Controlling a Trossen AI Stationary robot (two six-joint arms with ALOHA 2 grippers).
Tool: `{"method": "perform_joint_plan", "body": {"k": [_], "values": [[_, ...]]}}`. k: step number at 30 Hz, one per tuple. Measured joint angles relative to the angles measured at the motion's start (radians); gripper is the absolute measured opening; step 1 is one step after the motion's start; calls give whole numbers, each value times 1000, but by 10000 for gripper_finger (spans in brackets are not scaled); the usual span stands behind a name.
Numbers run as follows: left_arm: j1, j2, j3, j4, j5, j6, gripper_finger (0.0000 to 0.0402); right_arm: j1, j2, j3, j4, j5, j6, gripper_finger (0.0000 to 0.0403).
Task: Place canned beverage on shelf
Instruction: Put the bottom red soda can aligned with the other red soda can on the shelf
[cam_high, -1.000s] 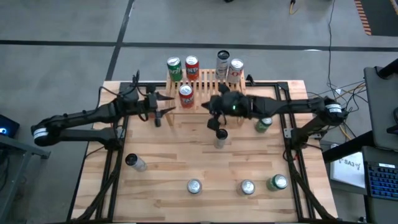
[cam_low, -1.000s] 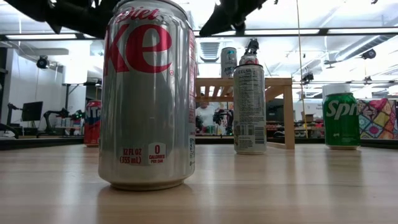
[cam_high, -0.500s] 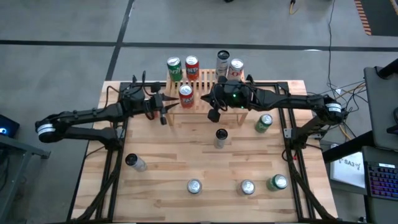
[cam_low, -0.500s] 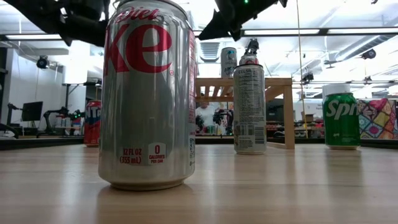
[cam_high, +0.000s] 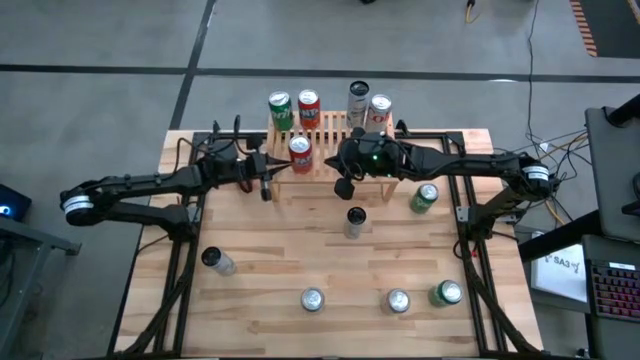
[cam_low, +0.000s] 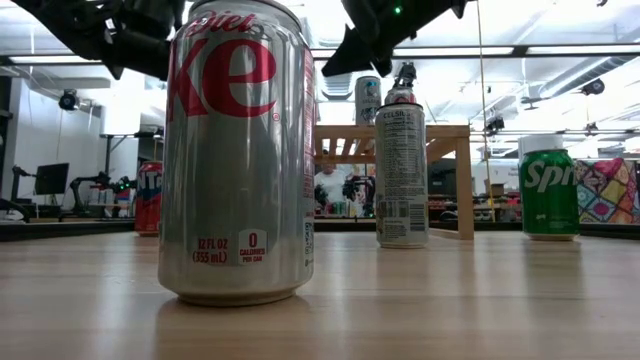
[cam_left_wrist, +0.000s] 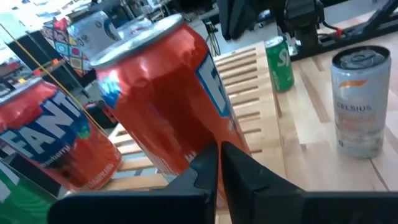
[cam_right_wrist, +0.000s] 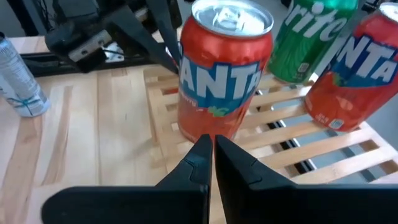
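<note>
The light-wood shelf (cam_high: 335, 135) stands at the table's far edge with several cans on its slats. An orange Fanta can (cam_high: 299, 150) stands upright near the shelf's near left corner. My left gripper (cam_left_wrist: 219, 149) is shut and points at this can's lower side (cam_left_wrist: 186, 137) from the table's left. My right gripper (cam_right_wrist: 210, 142) is shut too and points at the can's base (cam_right_wrist: 211, 121) from the right. A slim silver Celsius can (cam_high: 354, 220) stands on the table nearer than the shelf. My left gripper's shut fingertips (cam_left_wrist: 208, 155) stand right before the orange can's lower side, coming about level from the table's left; I cannot tell whether they touch it. My right gripper's shut fingertips (cam_right_wrist: 202, 146) point slightly down at the can's base from the right; contact cannot be told either.
On the table stand a green can (cam_high: 424, 197), two silver cans (cam_high: 313, 298) (cam_high: 397, 300), another green can (cam_high: 445, 293) and a dark-capped one (cam_high: 216, 260). A Diet Coke can (cam_low: 238, 150) fills the low view. The shelf's near right slats (cam_high: 365, 165) are bare.
My left gripper has shut on nothing and come a little toward the shelf and down. My right gripper, shut throughout, has gone a little toward the far edge, beside the orange can. No can has moved.
</note>
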Motion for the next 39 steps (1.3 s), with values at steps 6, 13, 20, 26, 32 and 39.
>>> {"method": "perform_joint_plan", "body": {"k": [6, 13, 20, 26, 32, 39], "values": [[0, 4, 0, 40, 0, -1, 0, 0, 0, -30, 25, 0, 11, 9], [0, 42, 3, 102, 0, 0, 0, 2, 0, -47, 25, 0, 48, 9], [0, 81, 27, 108, -1, -6, 0, 2, 0, -51, 26, 0, 61, 9], [0, 122, 59, 111, -2, -8, 0, 2, 0, -51, 32, 0, 62, 9], [0, 135, 69, 90, -3, -9, 0, 2, 0, -51, 32, 1, 63, 9], [0, 129, 66, 36, -40, -19, 0, 2, 0, -51, 33, 36, 72, 9]]}}
